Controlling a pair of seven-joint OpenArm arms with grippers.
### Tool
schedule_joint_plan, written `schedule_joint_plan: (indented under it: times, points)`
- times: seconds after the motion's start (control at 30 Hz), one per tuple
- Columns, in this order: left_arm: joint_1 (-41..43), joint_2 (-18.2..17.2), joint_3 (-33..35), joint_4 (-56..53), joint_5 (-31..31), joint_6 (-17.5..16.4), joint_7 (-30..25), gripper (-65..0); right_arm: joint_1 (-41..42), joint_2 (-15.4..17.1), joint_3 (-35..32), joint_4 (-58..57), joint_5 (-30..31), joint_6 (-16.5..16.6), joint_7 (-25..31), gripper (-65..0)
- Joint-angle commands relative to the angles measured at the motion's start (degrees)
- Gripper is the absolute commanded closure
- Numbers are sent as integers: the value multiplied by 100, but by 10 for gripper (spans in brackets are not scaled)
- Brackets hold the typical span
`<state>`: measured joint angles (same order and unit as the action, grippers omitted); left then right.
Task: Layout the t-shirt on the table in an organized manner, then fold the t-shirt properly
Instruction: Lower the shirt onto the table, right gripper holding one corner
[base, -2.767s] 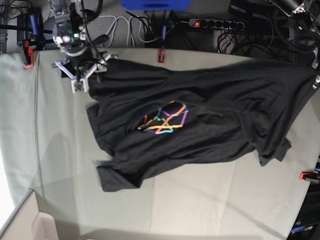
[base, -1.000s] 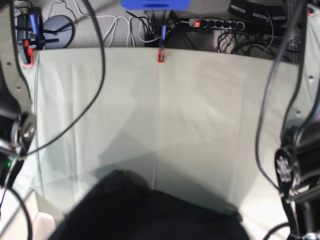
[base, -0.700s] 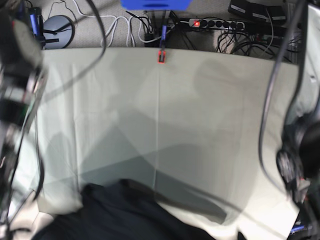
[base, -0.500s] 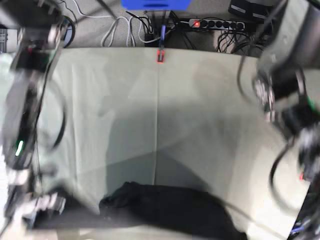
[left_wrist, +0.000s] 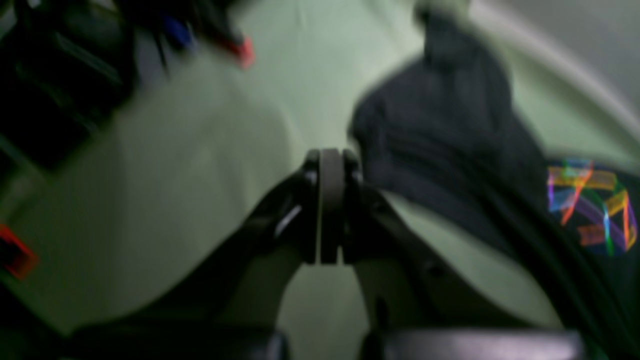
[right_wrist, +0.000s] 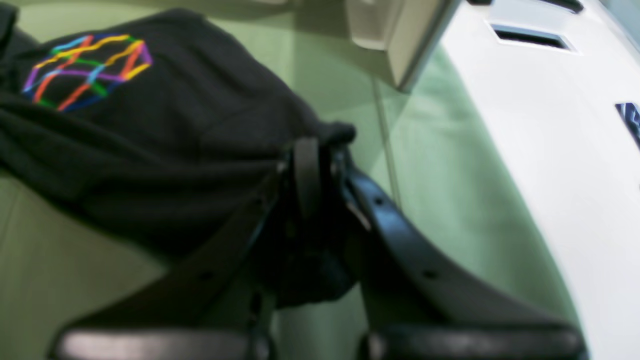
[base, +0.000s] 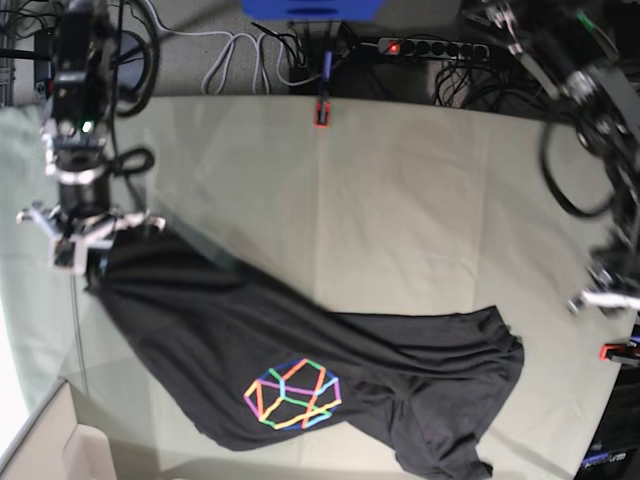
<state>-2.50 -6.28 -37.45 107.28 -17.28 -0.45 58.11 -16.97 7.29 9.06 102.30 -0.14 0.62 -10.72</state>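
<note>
The dark t-shirt (base: 300, 340) lies stretched diagonally over the table (base: 400, 200), from the left edge down to the near right, with its rainbow logo (base: 293, 393) facing up. My right gripper (base: 80, 250) is at the shirt's left end. In the right wrist view this gripper (right_wrist: 312, 150) is shut on a bunched edge of the t-shirt (right_wrist: 150, 130). My left gripper (base: 600, 298) hovers at the table's right edge, apart from the cloth. In the left wrist view it (left_wrist: 330, 165) is shut with nothing in it, and the t-shirt (left_wrist: 440, 130) lies beyond it.
Red clamps hold the table cloth at the far edge (base: 321, 112) and at the right edge (base: 615, 351). A power strip (base: 430, 47) and cables lie behind the table. A pale box (base: 50, 440) stands at the near left corner.
The t-shirt was bunched at the near edge; now it lies flung out diagonally across the table. Both arms have swung away from the camera toward the table's sides.
</note>
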Motion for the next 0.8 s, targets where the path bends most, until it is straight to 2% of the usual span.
schedule_joint_plan:
  times: [0.0,0.23,0.4,0.57,0.67,0.7,0.77]
  points:
    - [26,-114,-171,54,44,23,-154,-4,-127,-21,48,95,1,-23,171,0]
    - [-35,-123,-382,-869,44,14,-189,-10,-470,-56,136,-450,1,-23,171,0]
    - [-809,-114,-356,-2074,44,14,-189,-10,-531,-83,461,-652,1,-23,145,0]
    - [-1794,-167,-268,-3858,88,32,-197,-11,-725,-65,523,-731,1,-23,145,0]
    - [-2295,-176,-259,-4772,97,67,-250,-55,-795,-65,531,-731,1,-23,145,0]
    - [-2427,-176,-259,-5019,97,67,-365,-87,-821,-65,531,-731,1,-23,145,-2]
    - [-2576,-176,-119,-5397,97,67,-681,-169,-830,-74,531,-722,1,-14,145,-48]
